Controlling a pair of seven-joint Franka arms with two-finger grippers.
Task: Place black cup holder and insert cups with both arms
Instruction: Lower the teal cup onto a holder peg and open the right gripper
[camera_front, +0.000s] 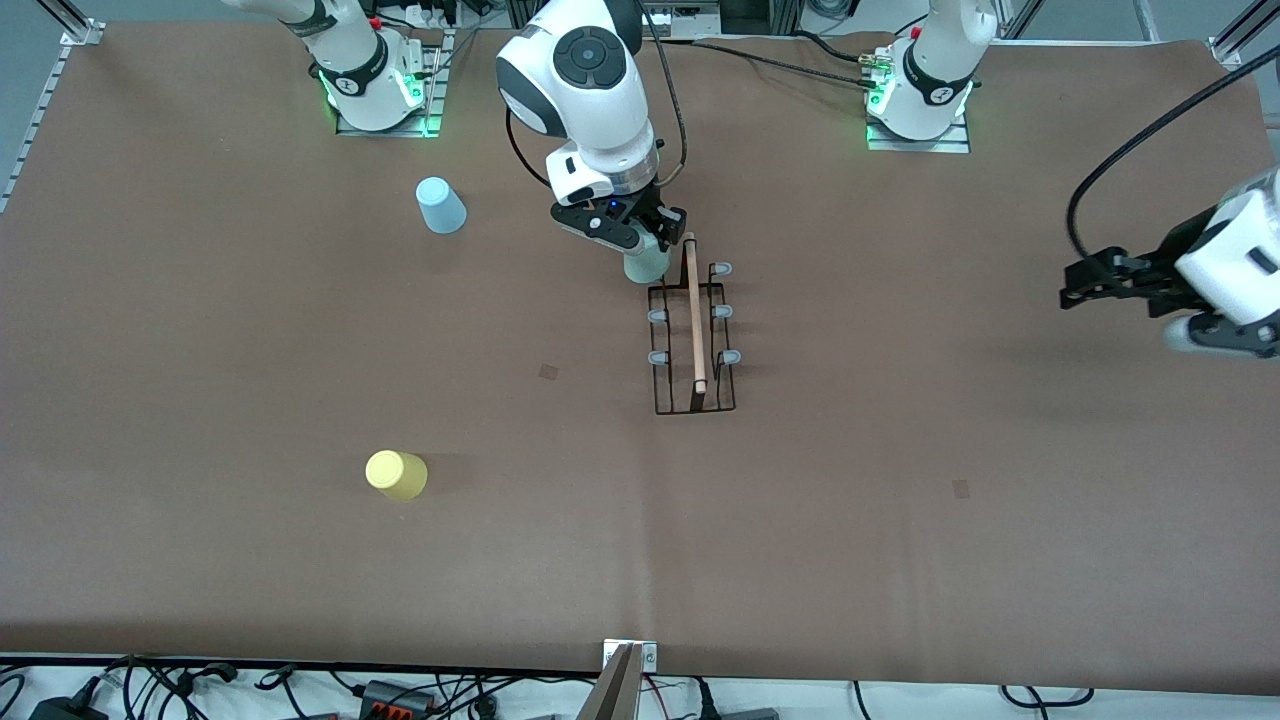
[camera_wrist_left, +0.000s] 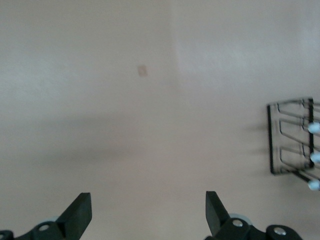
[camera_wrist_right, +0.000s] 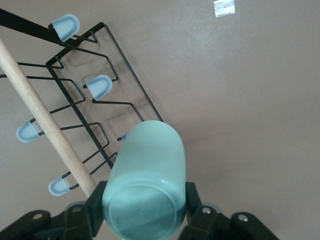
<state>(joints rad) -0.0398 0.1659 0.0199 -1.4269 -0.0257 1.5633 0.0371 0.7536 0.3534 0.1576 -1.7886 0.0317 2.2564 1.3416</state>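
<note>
Front view: the rack (camera_front: 693, 340) stands upright near the middle of the brown counter (camera_front: 900, 520), its wooden handle (camera_front: 694, 312) running along the top and blue-grey pegs (camera_front: 722, 312) sticking out on both sides. The right gripper (camera_front: 655, 245) hangs over the rack's end nearest the arm bases, its fingers clenched on the mint cup (camera_front: 646, 264), which sits at the corner peg on the right arm's side. The blue cup (camera_front: 440, 205) rests on the counter toward the right arm's end, close to that arm's base. The yellow cup (camera_front: 396, 474) lies toward the same end but much nearer the camera. The left gripper (camera_front: 1085, 285) waits in the air over bare counter at the left arm's end, well apart from the rack.

Left wrist view: the left fingers (camera_wrist_left: 80, 212) stand wide and released, with nothing between them. Part of the rack (camera_wrist_left: 292, 137) shows at the edge.

Right wrist view: the right fingers (camera_wrist_right: 192, 197) grasp the mint cup (camera_wrist_right: 147, 180) by its sides, closed base toward the camera, open end over a peg, just beside the handle (camera_wrist_right: 45, 120).
</note>
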